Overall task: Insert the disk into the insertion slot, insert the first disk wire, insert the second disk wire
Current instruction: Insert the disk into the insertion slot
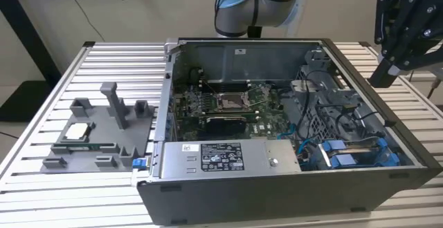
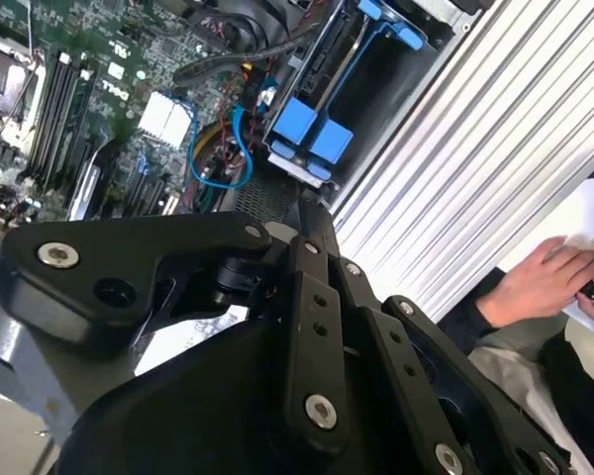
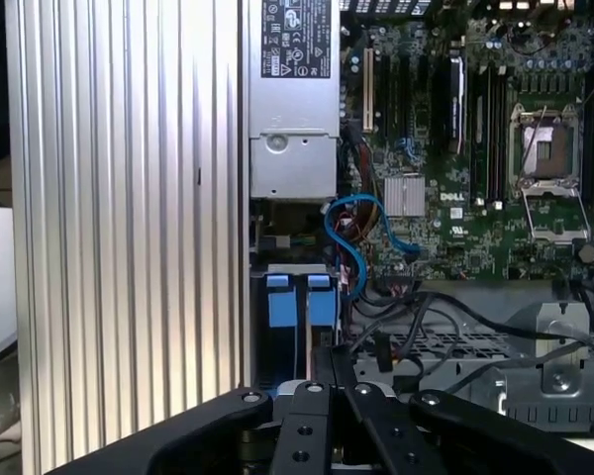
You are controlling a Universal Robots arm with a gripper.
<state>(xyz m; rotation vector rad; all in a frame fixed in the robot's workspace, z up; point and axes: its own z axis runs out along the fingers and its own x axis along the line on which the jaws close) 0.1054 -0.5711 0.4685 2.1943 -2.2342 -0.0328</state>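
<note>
White printed label on grey power supply box (image 1: 211, 158), print too small; white lettering on gripper (image 1: 382, 81) body, cut off; white logo on motherboard (image 3: 445, 213)

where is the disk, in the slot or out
In. The disk lies with its blue rails inside the slot of the drive cage, within the case. Whether it is fully seated: cannot tell.

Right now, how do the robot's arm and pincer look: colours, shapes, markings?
The arm is a silver tube with a rounded grey joint capped in light blue. The pincer is black, built of flat jointed bars fastened with silver screws; white lettering marks its body in the exterior view.
</note>
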